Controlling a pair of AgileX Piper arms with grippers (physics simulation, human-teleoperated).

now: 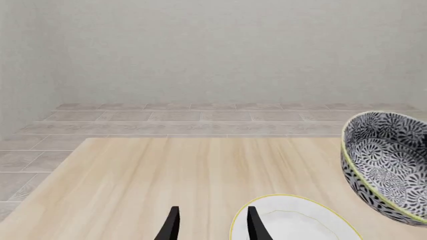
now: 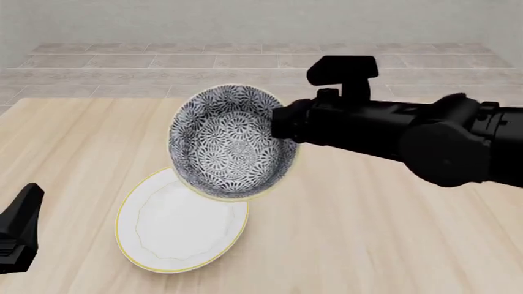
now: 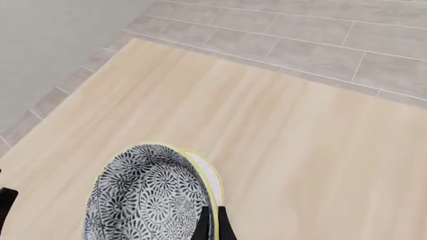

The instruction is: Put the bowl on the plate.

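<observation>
Now the right pincer grips the empty bowl — tilted above the bare plate.

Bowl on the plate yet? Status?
Not yet. Done: the right claw has pinched the bowl by its rim. In hand: the bowl hangs steeply tilted over the far edge of the plate. Left: level it, set it down, release. The left claw is open and idle.

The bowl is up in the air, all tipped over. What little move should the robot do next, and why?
Probably lower it a little toward the near left while leveling it. The right claw pinches the bowl by its rim, tilted so its inside faces the camera, above the far right edge of the plate. The plate's center lies nearer and to the left.
</observation>
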